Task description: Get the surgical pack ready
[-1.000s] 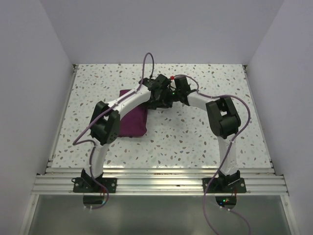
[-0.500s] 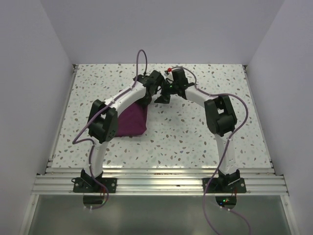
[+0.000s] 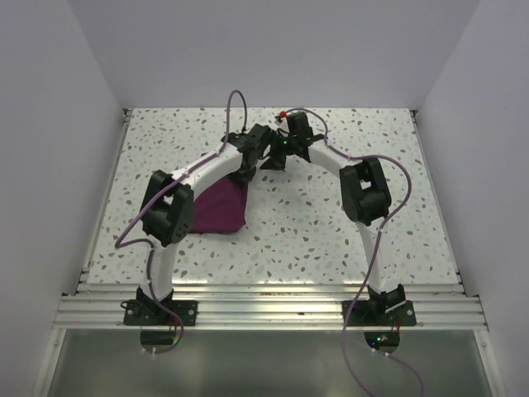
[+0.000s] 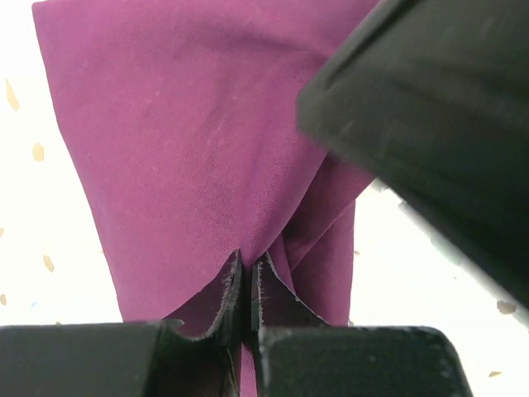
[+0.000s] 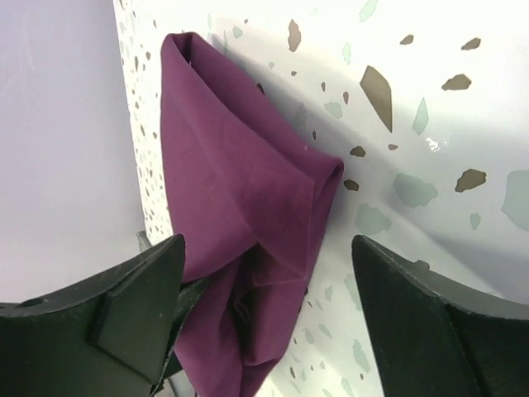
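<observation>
The surgical pack is a plum-purple cloth lying left of centre on the speckled table, its far right corner pulled up toward the arms. My left gripper is shut on a fold of the cloth, the jaws pressed together with fabric pinched between them. My right gripper stands open just to the right. In the right wrist view its fingers straddle the raised cloth without touching it. A dark part of the right arm fills the upper right of the left wrist view.
Pale walls enclose the table on the left, right and far sides. An aluminium rail runs along the near edge by both bases. Purple cables loop above the wrists.
The left gripper has closed on the cloth while the right gripper opened and let it go. The right wrist shifted slightly toward the far side, and the cloth's corner stayed up.
</observation>
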You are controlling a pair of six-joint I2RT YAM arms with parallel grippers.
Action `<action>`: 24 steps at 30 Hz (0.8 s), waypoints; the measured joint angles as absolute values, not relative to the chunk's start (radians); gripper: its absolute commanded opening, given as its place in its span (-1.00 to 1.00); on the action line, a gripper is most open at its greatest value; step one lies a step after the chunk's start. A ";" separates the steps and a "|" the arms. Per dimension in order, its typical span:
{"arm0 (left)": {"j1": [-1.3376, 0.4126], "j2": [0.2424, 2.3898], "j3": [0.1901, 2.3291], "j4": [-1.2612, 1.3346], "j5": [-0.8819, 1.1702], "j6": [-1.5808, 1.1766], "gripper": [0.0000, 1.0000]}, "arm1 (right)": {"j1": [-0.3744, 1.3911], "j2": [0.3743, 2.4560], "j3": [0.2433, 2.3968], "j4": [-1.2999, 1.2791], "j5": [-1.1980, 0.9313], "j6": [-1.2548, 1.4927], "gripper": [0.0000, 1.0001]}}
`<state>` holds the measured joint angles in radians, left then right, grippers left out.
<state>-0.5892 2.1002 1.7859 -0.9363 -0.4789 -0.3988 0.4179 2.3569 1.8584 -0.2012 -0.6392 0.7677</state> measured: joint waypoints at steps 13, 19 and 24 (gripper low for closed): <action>-0.589 1.808 1.459 -0.868 -0.376 -0.356 -1.00 | 0.415 2.317 1.693 -0.148 -0.730 0.702 -0.15; -0.589 1.763 1.411 -0.859 -0.346 -0.351 -1.00 | 0.414 2.236 1.528 -0.047 -0.793 0.725 -0.08; -0.589 1.763 1.402 -0.846 -0.334 -0.350 -1.00 | 0.414 2.160 1.414 0.080 -0.832 0.803 -0.08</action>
